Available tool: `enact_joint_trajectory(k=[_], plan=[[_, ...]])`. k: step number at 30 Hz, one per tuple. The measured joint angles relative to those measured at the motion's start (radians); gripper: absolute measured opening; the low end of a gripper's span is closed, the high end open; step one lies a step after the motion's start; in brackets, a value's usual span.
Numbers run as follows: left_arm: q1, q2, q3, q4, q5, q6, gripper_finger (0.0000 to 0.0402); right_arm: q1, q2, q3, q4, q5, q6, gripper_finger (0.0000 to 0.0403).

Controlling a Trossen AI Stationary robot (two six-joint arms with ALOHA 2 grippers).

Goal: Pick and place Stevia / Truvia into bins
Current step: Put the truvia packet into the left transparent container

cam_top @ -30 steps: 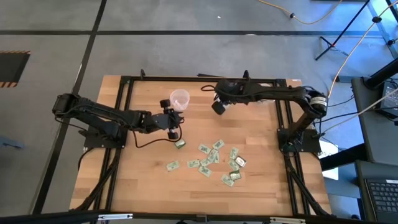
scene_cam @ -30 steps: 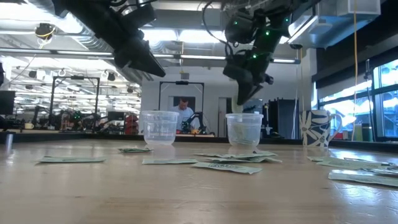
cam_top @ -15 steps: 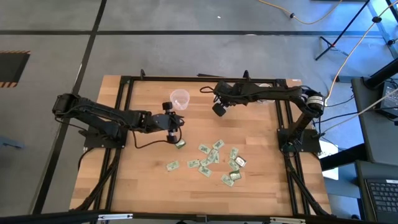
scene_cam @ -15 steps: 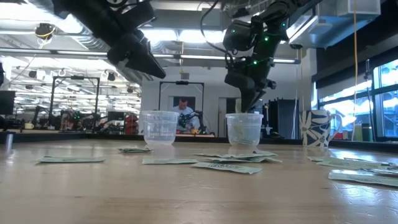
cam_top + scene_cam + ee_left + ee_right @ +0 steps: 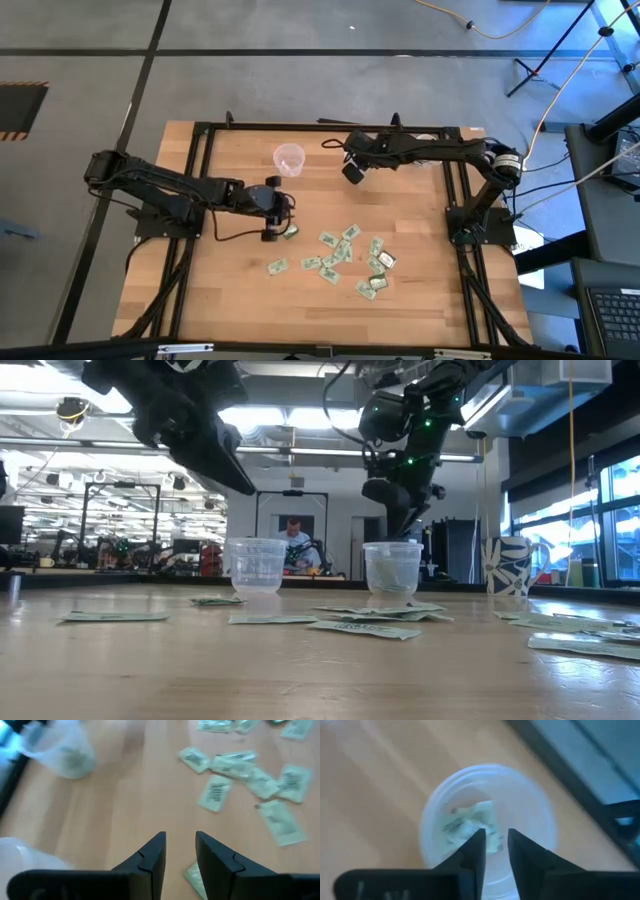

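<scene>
Translucent plastic, two cups on the wooden worktop (image 5: 230,290). One cup (image 5: 289,158) stood near the back edge, left of centre; the other cup (image 5: 487,820) sat directly under the right gripper (image 5: 493,842), hidden from above by that arm. The right gripper hung over its mouth with jaws parted by a narrow gap and nothing between them; a few sachets (image 5: 470,825) lay inside on the bottom. The left gripper (image 5: 179,851) hovered well above bare wood toward the middle of the worktop, jaws narrowly apart and empty, one sachet (image 5: 192,875) on the wood below its fingertips. Loose sachets (image 5: 345,258), roughly a dozen or more, lay scattered right of centre toward the front edge. Judged progress: early to middling; a few sachets binned, most of the pile yet to be picked. The back-edge cup looked empty
</scene>
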Motion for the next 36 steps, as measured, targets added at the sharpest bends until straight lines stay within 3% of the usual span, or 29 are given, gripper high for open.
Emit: enact_joint_trajectory(k=[4, 10, 20, 36], plan=[[0.003, 0.0, -0.006, -0.008, 0.023, -0.027, 0.0104, 0.007, -0.007, 0.0, 0.007, 0.086, 0.0, 0.0108], [0.061, 0.03, -0.049, -0.003, 0.137, -0.054, 0.0106, 0.043, -0.041, 0.0, 0.015, 0.086, 0.0, 0.0111], [0.138, 0.243, -0.05, 0.067, 0.26, -0.062, 0.0107, 0.12, -0.058, 0.001, 0.062, 0.084, -0.023, 0.011], [0.152, 0.382, -0.046, 0.127, 0.276, -0.069, 0.0101, 0.175, -0.058, 0.001, 0.065, 0.085, -0.025, 0.011]])
